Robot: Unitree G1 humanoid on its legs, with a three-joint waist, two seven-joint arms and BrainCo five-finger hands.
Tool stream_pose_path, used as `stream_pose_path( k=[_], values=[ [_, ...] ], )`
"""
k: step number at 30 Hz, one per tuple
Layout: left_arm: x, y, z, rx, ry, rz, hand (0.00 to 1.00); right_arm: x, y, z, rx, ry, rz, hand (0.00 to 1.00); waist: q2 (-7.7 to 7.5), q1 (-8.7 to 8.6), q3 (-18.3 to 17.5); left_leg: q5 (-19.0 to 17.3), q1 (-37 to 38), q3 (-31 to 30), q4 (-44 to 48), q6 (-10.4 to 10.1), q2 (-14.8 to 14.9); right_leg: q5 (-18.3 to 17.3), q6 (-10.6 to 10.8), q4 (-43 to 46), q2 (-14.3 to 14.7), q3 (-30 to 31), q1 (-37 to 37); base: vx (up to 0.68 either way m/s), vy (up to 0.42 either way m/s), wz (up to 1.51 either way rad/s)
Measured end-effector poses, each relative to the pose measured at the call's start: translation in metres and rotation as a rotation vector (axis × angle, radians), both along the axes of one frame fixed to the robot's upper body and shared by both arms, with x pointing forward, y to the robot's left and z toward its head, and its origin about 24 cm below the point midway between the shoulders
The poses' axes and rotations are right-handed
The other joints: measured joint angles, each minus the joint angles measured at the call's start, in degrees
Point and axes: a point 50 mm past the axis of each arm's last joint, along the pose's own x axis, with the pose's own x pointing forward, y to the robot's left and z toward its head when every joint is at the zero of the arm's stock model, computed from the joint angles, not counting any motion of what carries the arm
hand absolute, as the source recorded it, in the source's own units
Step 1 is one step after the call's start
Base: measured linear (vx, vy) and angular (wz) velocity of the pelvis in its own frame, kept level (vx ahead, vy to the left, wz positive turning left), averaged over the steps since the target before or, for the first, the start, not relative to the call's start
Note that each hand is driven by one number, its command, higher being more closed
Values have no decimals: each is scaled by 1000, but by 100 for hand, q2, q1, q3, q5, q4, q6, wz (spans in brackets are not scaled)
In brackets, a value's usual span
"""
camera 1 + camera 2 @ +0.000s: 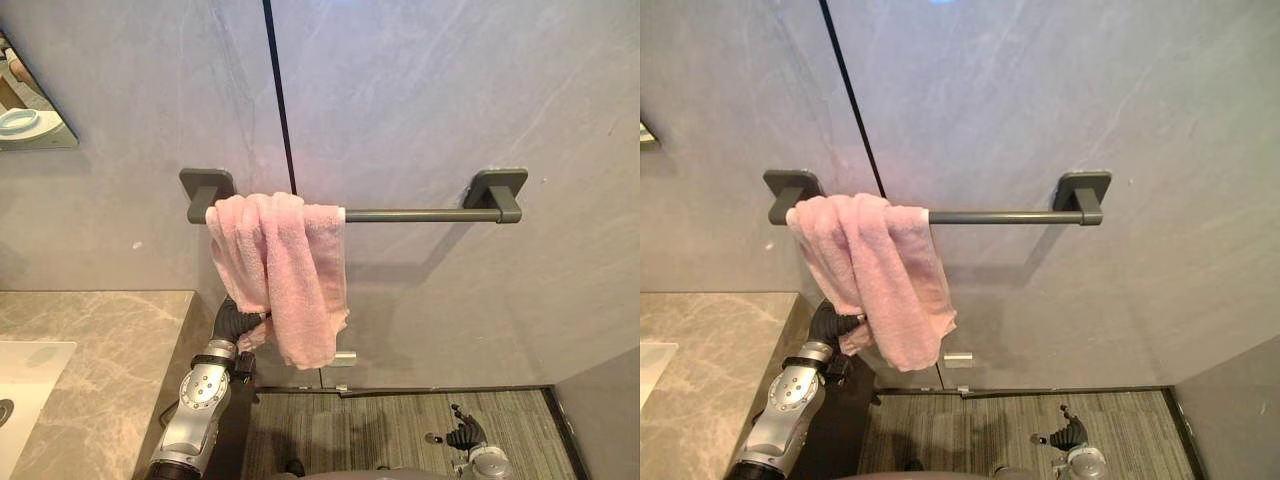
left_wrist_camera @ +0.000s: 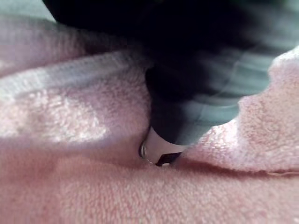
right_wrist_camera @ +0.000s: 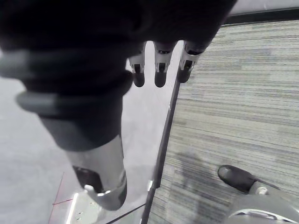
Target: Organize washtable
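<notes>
In the left eye view a pink towel (image 1: 285, 270) is draped over the left end of a dark towel bar (image 1: 420, 215) that runs across the middle of the frame on the grey wall. It hangs bunched and uneven, and the right stretch of the bar is bare. The left hand (image 1: 238, 325) rises from the lower left and meets the towel's lower edge from behind, beside the marble counter (image 1: 100, 340) with its white sink (image 1: 25, 370) at the far left. The right hand (image 1: 463, 436) hangs low at the lower right over the striped floor (image 1: 380, 425). The right eye view gives the same layout, with the towel nearer the frame's left. In the left wrist view the hand is sunk into pink cloth (image 2: 93, 186); whether it grips or merely presses cannot be told. In the right wrist view the right hand (image 3: 84, 107) is loose and spread, holding nothing. Hanging the towel looks largely done. What seems left is spreading it flat along the bar and freeing the left hand.
</notes>
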Motion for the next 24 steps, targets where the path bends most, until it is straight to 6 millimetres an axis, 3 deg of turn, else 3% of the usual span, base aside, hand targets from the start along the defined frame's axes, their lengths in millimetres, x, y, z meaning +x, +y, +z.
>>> stream_pose_path(
  k=[2, 6, 9, 14, 24],
  values=[
    [0, 0, 0, 0, 0, 0, 100, 17, 5, 14, -18, -91, 64, 0, -1, 2, 0, -1, -1, 55, 0, 0, 1, 13, 7, -6, 0, 61, -28, -37, 7, -14],
    [0, 0, 0, 0, -2, 0, 100, 55, 22, 61, -29, -364, 202, 0, -31, -12, -13, -1, -74, 100, 4, 2, -9, 78, 27, -88, -4, 113, -92, -17, 4, -6],
    [-1, 0, 0, 1, -5, 1, 100, 62, 31, 79, -17, -455, 266, 0, -40, 3, -16, -4, -84, 104, 33, 6, -10, 84, 31, -97, -2, 115, -96, 11, -1, 0],
    [-2, 0, 2, -1, -13, -3, 100, 67, 47, 117, -5, -587, 525, 0, -45, 9, -20, -7, -73, 140, 38, 9, 1, 94, 30, -79, 7, 203, -95, 14, -6, -9],
    [-1, -6, 14, -9, -68, -28, 100, 71, 71, 148, 189, -676, 732, 0, -49, 16, -27, -33, -103, 205, 34, 43, 1, 89, 45, 16, 3, 299, -207, -33, -1, -4]
  ],
)
